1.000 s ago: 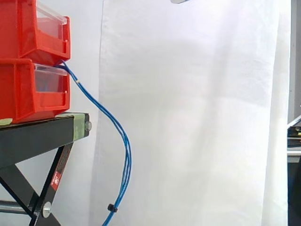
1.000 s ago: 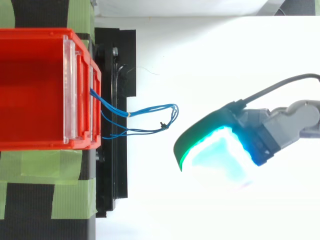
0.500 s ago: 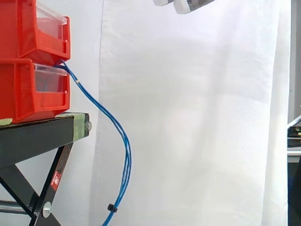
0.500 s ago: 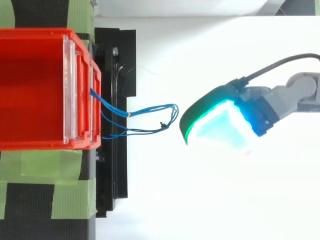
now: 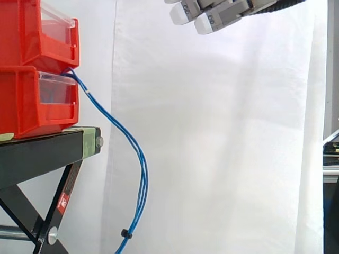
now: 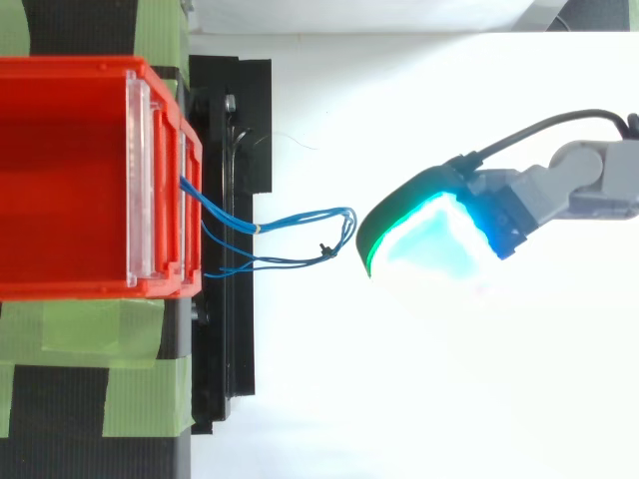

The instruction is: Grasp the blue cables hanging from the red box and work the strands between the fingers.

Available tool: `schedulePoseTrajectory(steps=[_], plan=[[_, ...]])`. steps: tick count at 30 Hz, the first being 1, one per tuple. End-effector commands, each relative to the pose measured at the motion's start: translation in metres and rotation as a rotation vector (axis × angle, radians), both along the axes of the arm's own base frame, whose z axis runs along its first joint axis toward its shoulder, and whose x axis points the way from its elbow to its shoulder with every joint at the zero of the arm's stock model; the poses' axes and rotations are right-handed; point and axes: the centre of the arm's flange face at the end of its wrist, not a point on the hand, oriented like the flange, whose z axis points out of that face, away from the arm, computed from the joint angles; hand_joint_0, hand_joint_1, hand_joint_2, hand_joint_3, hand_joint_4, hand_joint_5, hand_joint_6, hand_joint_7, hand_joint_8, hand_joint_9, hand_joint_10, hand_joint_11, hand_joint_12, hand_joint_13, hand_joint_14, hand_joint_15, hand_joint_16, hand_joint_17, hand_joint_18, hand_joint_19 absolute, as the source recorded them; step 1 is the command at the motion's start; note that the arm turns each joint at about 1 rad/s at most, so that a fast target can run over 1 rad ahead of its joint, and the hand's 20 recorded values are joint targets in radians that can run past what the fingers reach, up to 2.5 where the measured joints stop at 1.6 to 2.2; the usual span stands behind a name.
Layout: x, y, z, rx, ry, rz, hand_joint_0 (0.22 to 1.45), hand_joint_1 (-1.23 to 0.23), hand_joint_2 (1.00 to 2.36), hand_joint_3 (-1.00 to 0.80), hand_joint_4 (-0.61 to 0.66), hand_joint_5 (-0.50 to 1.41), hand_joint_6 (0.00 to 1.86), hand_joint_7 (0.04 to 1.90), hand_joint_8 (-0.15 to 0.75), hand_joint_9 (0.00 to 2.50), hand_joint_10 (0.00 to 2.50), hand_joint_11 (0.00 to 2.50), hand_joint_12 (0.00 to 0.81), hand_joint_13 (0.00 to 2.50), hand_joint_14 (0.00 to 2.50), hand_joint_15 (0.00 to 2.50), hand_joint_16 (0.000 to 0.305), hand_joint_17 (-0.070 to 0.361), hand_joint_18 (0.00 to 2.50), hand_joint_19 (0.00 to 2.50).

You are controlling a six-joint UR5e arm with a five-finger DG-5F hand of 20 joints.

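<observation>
This looks like the approach step: the hand (image 5: 211,15) hovers high, its fingers stretched out and holding nothing, well apart from the blue cables (image 5: 139,159) drooping from the red box (image 5: 32,100). Next it likely needs to descend leftward and close around the strands.

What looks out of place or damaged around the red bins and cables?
Nothing stands out. The blue cables hang loose from between the stacked red bins; the hand hovers above, clear of them.
</observation>
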Motion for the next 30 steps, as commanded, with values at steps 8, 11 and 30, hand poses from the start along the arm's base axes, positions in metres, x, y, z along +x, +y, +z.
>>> schedulePoseTrajectory(steps=[8,11,30], plan=[[-0.007,-0.002,-0.036,0.000,0.006,-0.003,0.71,-0.44,1.00,-1.00,0.20,-0.34,0.01,0.72,0.279,0.03,0.00,0.10,0.350,0.00,0.00,0.15,0.068,0.152,0.00,0.03],[-0.006,-0.002,-0.041,0.008,-0.024,-0.007,0.72,-0.44,1.00,-1.00,0.20,-0.34,0.01,0.72,0.277,0.03,0.00,0.10,0.350,0.00,0.00,0.15,0.068,0.152,0.00,0.03],[-0.021,-0.014,-0.111,0.010,-0.052,-0.159,0.72,-0.45,1.00,-1.00,0.21,-0.33,0.01,0.72,0.282,0.04,0.00,0.11,0.350,0.00,0.00,0.15,0.067,0.151,0.00,0.04]])
